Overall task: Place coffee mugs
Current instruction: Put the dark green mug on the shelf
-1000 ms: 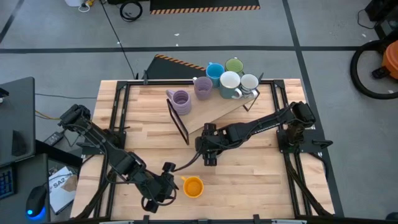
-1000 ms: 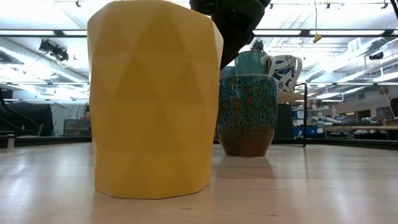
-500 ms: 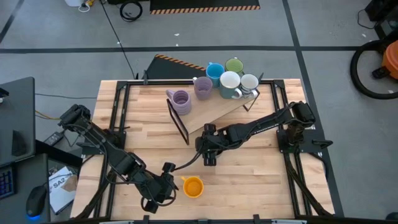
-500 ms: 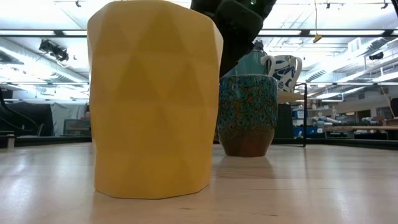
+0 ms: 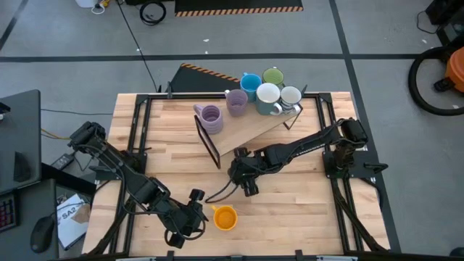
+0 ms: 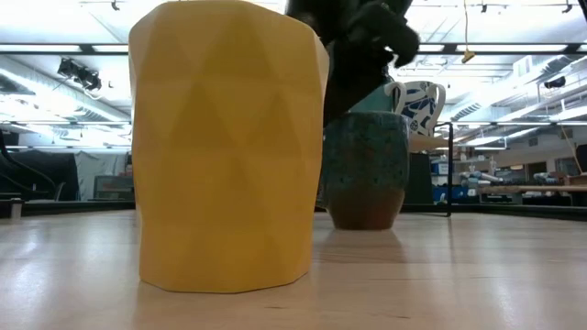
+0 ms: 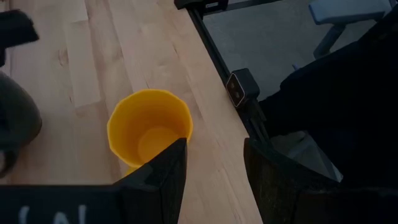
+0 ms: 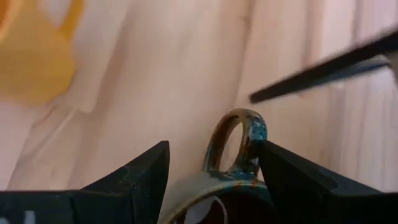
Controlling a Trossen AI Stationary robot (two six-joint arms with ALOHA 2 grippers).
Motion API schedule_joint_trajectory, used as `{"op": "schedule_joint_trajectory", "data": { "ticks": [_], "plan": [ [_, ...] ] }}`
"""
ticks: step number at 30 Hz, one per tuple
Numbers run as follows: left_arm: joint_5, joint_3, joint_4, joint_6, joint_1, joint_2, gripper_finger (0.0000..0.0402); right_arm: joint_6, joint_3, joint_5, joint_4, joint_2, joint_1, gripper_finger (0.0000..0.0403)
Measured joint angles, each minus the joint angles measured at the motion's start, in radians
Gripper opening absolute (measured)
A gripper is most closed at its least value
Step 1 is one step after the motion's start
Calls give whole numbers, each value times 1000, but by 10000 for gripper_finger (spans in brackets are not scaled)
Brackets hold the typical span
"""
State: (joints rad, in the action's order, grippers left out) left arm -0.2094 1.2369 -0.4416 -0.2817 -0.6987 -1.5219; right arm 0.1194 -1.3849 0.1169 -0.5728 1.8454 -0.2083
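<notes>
The right gripper (image 5: 245,176) is hanging over the dark mug (image 6: 364,170) at the centre of the high view, its fingers (image 8: 292,186) spread to either side of the rim and the handle (image 8: 237,144) poking out between them; I cannot tell whether they are pinching it yet. To my eye the danger is a shallow hold: if the pads are closing on the rim next to the handle, the mug could be twisting or slipping out on the lift and toppling onto the wooden table (image 5: 304,203), perhaps rolling toward the orange mug (image 5: 225,217) sitting near the lower middle of that frame. The left gripper (image 5: 190,214) is waiting just beside the orange mug, fingers spread and holding nothing. A swing by the right arm could also be clipping the thin black stand (image 5: 207,142) at the upper centre. Counting what is showing: 1 dark mug, 1 orange, 2 lavender (image 5: 210,116), 1 blue (image 5: 250,84), 1 green (image 5: 273,75), 1 white (image 5: 267,95) and 1 pale grey-white (image 5: 291,96), so 8 mugs, with 6 crowding the board (image 5: 246,129) at the upper middle.
</notes>
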Motion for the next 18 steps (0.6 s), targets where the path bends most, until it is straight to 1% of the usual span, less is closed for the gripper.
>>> {"op": "schedule_joint_trajectory", "data": {
  "ticks": [5, 8, 13, 18],
  "plan": [
    [0, 0, 0, -3, 0, 0, 167, 113, 0, -89, -23, -3, -12, 252],
    [0, 0, -2, -12, 0, 0, 167, 144, 0, -102, -45, -9, -29, 252],
    [0, 0, -5, -13, 0, 0, 167, 166, -8, -29, -90, -27, -59, 252],
    [0, 0, -5, -13, 0, 0, 167, 151, -19, -2, -48, -42, -81, 252]
  ]
}}
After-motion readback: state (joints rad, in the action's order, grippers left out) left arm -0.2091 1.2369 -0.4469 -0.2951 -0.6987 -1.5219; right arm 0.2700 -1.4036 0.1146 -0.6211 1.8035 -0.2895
